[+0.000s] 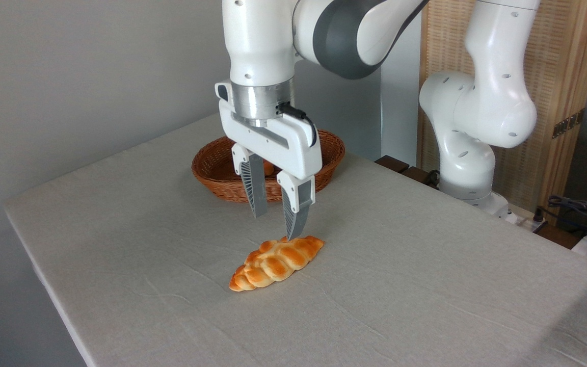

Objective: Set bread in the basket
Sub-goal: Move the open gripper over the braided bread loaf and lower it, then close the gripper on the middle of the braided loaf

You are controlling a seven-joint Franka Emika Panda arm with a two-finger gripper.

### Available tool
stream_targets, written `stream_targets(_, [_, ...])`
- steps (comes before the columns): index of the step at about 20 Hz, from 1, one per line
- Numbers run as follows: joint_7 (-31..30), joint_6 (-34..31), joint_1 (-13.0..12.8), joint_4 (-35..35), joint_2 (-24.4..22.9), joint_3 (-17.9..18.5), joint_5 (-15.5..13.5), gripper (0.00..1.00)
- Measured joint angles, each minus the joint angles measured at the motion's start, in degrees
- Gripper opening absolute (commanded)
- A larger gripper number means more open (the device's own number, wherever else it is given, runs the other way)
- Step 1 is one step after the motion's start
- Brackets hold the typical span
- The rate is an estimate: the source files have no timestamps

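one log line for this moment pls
phase: approach | gripper: open, jaws above bread | bread: on table, ungrasped | basket: behind gripper, bread not in it

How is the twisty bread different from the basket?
The bread is golden-orange, glossy and knobbly; the basket is reddish-brown woven wicker. The bread is long with pointed ends; the basket is an oval bowl. The bread lies nearer the camera, under the open gripper; the basket sits behind it. Both rest on the table.
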Motion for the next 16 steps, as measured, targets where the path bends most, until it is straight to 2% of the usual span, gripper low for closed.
stream_targets(7, [0.26, 0.36, -0.24, 0.00, 0.36, 0.00, 0.00, 1.00])
stream_targets(13, [2.66, 0.38, -1.43, -0.26, 0.95, -0.01, 0.00, 1.00])
stream_targets(16, [3.35, 3.88, -2.26, -1.67, 1.61, -0.01, 0.00, 1.00])
